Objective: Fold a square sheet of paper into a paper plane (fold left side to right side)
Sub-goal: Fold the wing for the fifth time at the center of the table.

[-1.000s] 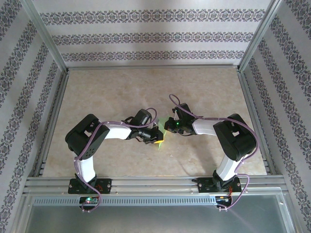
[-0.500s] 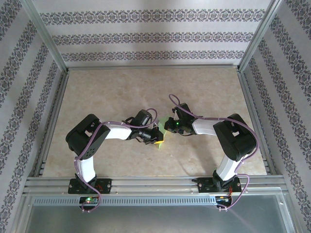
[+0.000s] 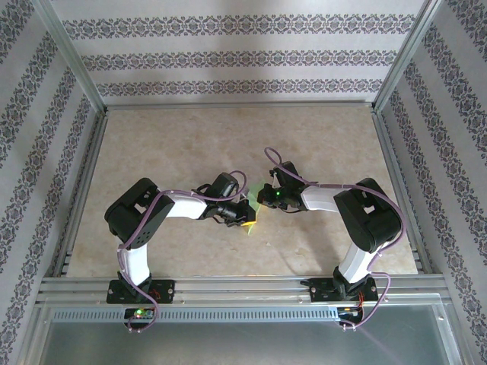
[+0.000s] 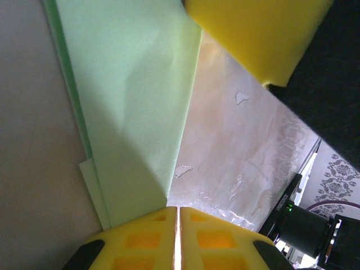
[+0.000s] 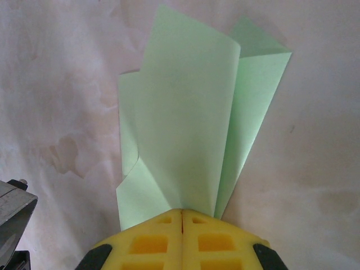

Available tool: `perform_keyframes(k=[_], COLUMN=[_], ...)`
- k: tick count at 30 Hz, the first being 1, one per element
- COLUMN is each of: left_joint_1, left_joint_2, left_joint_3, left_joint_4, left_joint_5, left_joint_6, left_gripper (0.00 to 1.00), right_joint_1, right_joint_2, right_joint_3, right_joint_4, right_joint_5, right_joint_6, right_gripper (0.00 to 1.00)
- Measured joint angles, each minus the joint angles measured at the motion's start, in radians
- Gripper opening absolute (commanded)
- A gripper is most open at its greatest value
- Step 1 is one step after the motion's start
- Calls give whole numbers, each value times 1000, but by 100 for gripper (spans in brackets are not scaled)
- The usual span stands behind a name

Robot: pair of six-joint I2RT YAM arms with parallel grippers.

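The right claw is staying pinched shut on the light-green paper (image 5: 185,129), with the left claw (image 4: 178,209) slightly open at an edge, its folded layers fanning out ahead of their fingertips over the worktop (image 5: 67,73), barely shifting since a second ago.

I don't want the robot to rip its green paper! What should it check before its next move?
1. Right gripper pinching the green paper: ok, shut on it.
2. Left gripper pinching it too: not yet, slightly open beside it.
3. Paper free of tears: ok where visible.
4. Layers lying flat together: not ok, they fan apart.
5. Gap between the two grippers: small in the top view.
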Motion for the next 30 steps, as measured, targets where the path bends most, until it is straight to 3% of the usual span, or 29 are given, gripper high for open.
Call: perform_keyframes(k=[12,21,30], left_joint_1=[-16,-24,-26], left_joint_2=[0,0,0], left_joint_3=[19,47,59], left_joint_4=[-52,-109,-137], left_joint_5=[-45,-71,-81], left_joint_6=[41,61,82], left_gripper=[4,1,0], right_joint_1=[-5,-45,13], right_joint_2=[-16,-188,-159], right_joint_3=[18,-6,-75], right_joint_4=[-57,-99,-27], right_joint_5=[-1,-20,-58], right_joint_6=[-27,-44,-32], right_gripper=[0,0,0])
